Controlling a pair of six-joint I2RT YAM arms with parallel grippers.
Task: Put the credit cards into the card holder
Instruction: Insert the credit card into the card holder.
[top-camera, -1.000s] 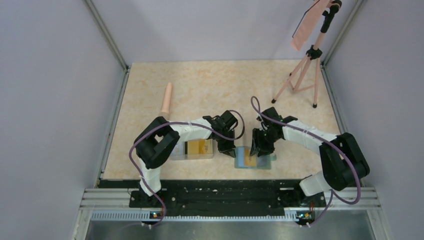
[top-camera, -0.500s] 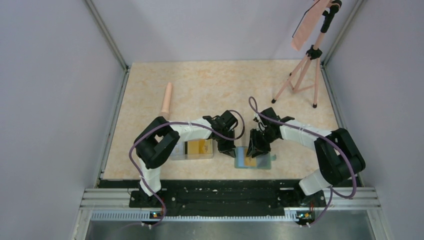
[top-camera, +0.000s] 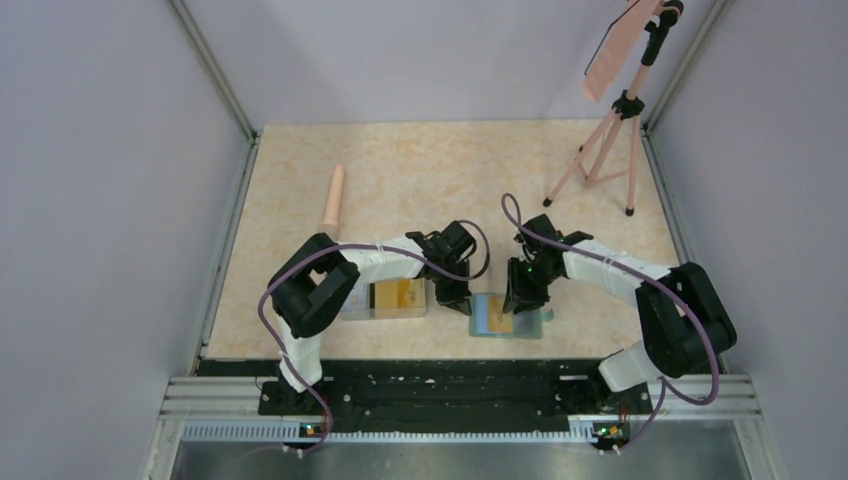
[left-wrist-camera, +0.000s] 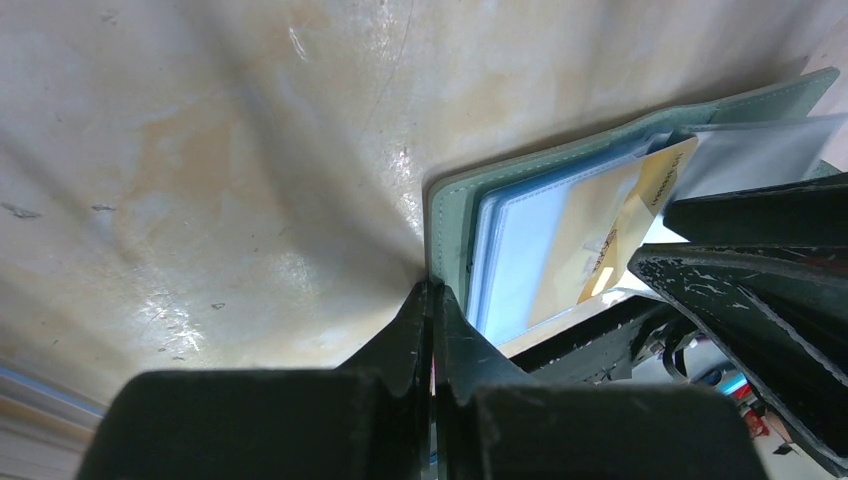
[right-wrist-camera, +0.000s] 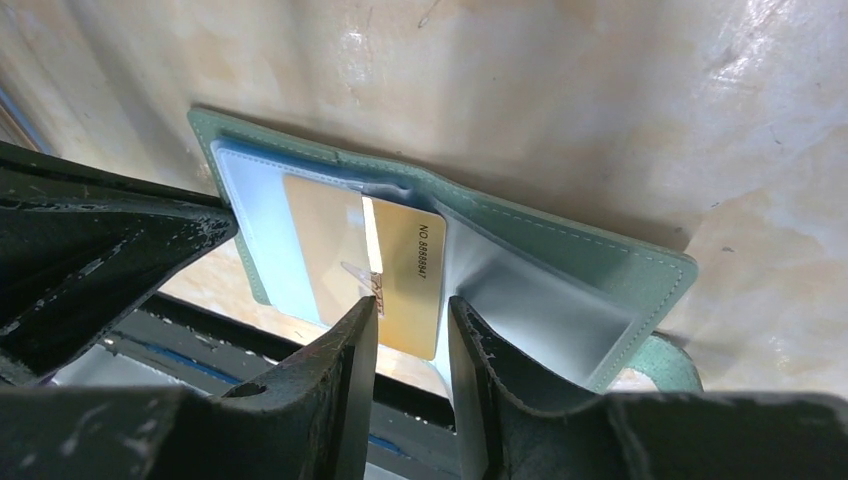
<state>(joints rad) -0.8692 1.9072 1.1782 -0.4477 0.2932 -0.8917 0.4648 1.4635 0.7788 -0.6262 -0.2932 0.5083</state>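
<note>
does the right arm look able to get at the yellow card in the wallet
Probably yes: the right pincer is open directly over the yellow card, which lies partly out of a pocket of the wallet. The shut left pincer is off at the wallet's edge.

I see my left arm (top-camera: 385, 258) and right arm (top-camera: 612, 266) built alike: white tubular links set between bulky black joint housings, on black bases. A purple cable (top-camera: 268, 300) loops loosely along each arm, from base to wrist. The left tool (left-wrist-camera: 432, 290) and right tool (right-wrist-camera: 412, 310) each have two black wedge-shaped fingers (right-wrist-camera: 320, 400), matte and scuffed with pale specks and scratches.
</note>
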